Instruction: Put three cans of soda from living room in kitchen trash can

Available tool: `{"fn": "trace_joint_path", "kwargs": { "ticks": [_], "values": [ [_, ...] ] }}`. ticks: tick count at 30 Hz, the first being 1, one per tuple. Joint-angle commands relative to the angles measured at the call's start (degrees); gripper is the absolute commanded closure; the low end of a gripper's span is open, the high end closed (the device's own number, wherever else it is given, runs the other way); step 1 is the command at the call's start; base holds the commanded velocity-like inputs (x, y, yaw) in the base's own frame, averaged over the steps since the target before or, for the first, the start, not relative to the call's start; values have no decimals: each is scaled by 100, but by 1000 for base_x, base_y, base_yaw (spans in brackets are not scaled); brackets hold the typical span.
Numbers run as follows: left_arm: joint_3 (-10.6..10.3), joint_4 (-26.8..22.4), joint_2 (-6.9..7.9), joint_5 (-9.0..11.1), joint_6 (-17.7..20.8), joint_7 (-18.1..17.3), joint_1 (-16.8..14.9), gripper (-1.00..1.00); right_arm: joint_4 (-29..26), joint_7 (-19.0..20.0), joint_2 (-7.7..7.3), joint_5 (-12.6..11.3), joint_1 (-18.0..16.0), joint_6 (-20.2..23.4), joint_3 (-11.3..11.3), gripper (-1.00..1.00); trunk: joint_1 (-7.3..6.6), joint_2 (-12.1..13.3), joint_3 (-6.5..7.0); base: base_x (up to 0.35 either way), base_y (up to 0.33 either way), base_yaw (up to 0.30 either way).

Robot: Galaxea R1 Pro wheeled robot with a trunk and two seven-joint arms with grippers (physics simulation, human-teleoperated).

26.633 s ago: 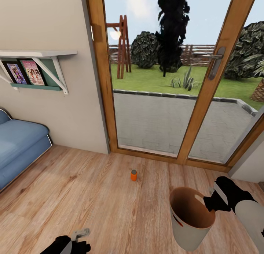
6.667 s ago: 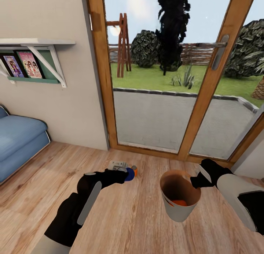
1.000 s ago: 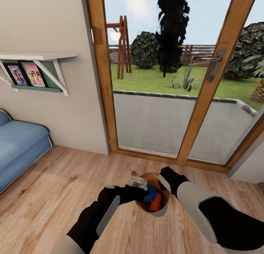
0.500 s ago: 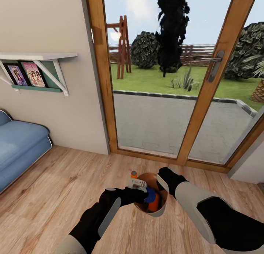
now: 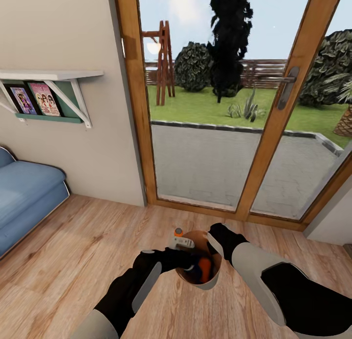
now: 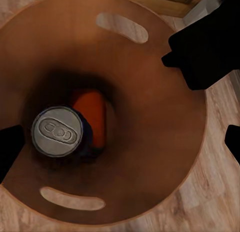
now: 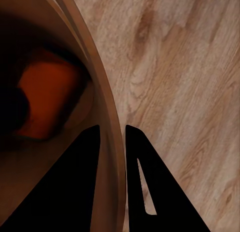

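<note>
My right gripper (image 5: 213,241) holds the grey tash can (image 5: 209,283) by its rim, off the plank floor; its fingers straddle the wall (image 7: 100,91). My left gripper (image 5: 189,259) hangs open over the bin's mouth, fingers wide apart (image 6: 120,144). Inside the wood-toned bin (image 6: 150,91) the dark blue can of soda (image 6: 57,132) stands grey top up, free of the fingers, beside an orange can (image 6: 92,117) lying on the bottom. Both cans show in the bin, orange (image 5: 205,269) and blue (image 5: 192,270). Another orange can (image 5: 179,231) stands on the floor just behind the bin.
Wood-framed glass doors (image 5: 266,148) to a garden rise straight ahead. A blue sofa (image 5: 24,202) stands at the left under a wall shelf (image 5: 49,76) with books. Open plank floor (image 5: 88,241) lies between the sofa and the bin.
The left gripper has opened and the blue can has dropped from it into the bin. Over the longer span the right arm brought the bin leftward under the left gripper.
</note>
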Motion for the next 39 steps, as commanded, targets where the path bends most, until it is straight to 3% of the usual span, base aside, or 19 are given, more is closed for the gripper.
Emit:
{"fn": "trace_joint_path", "kwargs": {
  "ticks": [1, 14, 23, 32, 39],
  "values": [
    [0, 7, -2, 0, -5, 4, -1, -100, -3, 19, 3, -11, -3, -5, -19, 100, 0, 0, 1, 0, 0, 0],
    [-3, -17, 8, 22, -21, 11, -1, -100, -4, 16, -5, -11, -3, -5, -24, 100, 0, 0, 1, 0, 0, 0],
    [-5, -400, 54, 21, 48, -1, 12, -100, -6, -11, -71, 1, -6, -4, -60, 100, 0, 0, 1, 0, 0, 0],
    [-1, -612, 79, 17, 153, -6, 28, -100, -4, -13, -241, -1, -7, 1, -76, 100, 0, 0, 1, 0, 0, 0],
    [0, -630, 102, 18, 170, -6, 32, -100, -7, 37, -493, -15, -7, 1, -88, 100, 0, 0, 1, 0, 0, 0]
  ]
}}
